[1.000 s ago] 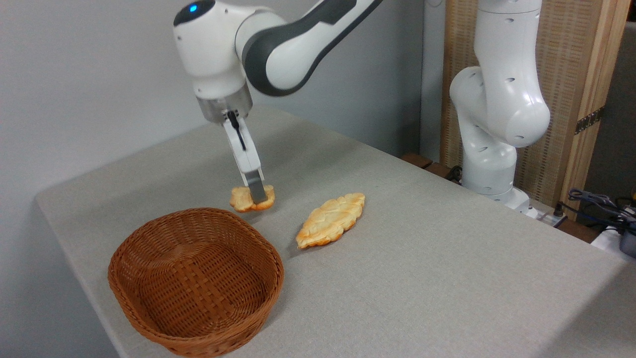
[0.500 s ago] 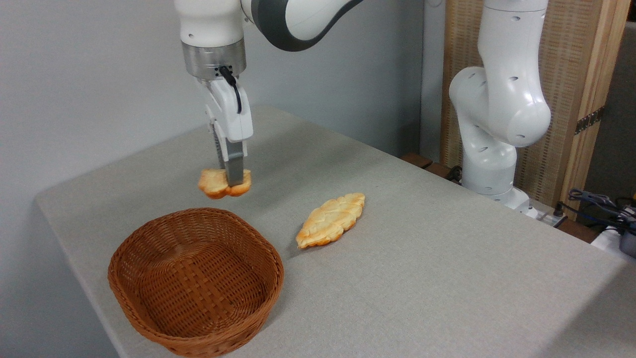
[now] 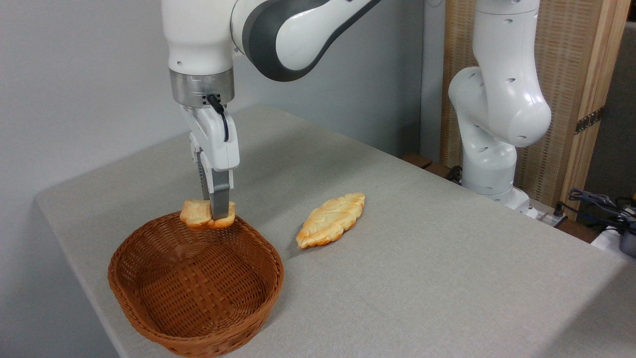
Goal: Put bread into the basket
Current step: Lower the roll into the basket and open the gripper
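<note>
Bread (image 3: 198,215), a small roundish golden-yellow bun with a toasted lumpy top, is held pinched between the grey fingers of the white two-finger gripper (image 3: 214,215), left of the frame's centre. The bun is seen hanging clear of the grey table (image 3: 422,258), at the far rim of the oval reddish-brown woven wicker basket (image 3: 149,318), whose hollow fills the lower left of the frame. Whether the bun is just above the rim or brushing it cannot be told from this view.

The gripper is pointed straight down from the white and grey arm, and the bun is clamped near its right end, so that most of its body is stuck out to the left of the fingers. Its long axis is laid roughly level and across the frame.

The relation that matters is judged to be this: the basket's open middle lies below and toward the bottom of the frame from the held bun. No further carry would seem to be needed before the fingers are spread, and the bun might be dropped into the basket from here.

A longer, flat, leaf-shaped braided pastry (image 3: 330,220) is left lying on the table to the right of the basket, well apart from the gripper.
</note>
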Robot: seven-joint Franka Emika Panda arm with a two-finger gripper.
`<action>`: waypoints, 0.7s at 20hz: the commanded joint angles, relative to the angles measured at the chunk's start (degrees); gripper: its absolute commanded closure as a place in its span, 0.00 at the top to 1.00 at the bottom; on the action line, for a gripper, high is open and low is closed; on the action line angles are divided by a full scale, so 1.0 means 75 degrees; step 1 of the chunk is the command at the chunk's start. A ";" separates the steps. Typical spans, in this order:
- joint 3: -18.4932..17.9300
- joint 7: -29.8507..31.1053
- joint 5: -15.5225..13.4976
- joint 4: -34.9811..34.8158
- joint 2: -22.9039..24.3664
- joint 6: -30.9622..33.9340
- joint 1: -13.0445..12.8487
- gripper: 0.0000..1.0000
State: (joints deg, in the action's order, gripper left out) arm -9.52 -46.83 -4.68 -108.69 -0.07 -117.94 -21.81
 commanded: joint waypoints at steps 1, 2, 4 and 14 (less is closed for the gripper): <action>-0.0079 0.0033 0.0097 0.0101 -0.0049 -0.0036 -0.0022 1.00; -0.0079 0.0033 0.0097 0.0101 -0.0061 -0.0036 -0.0022 1.00; -0.0079 0.0021 0.0097 0.0101 -0.0061 -0.0013 -0.0022 1.00; -0.0090 0.0091 0.0097 0.0101 -0.0026 0.0011 -0.0010 1.00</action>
State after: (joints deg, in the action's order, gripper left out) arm -9.56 -46.80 -4.54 -108.62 -0.26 -117.94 -21.62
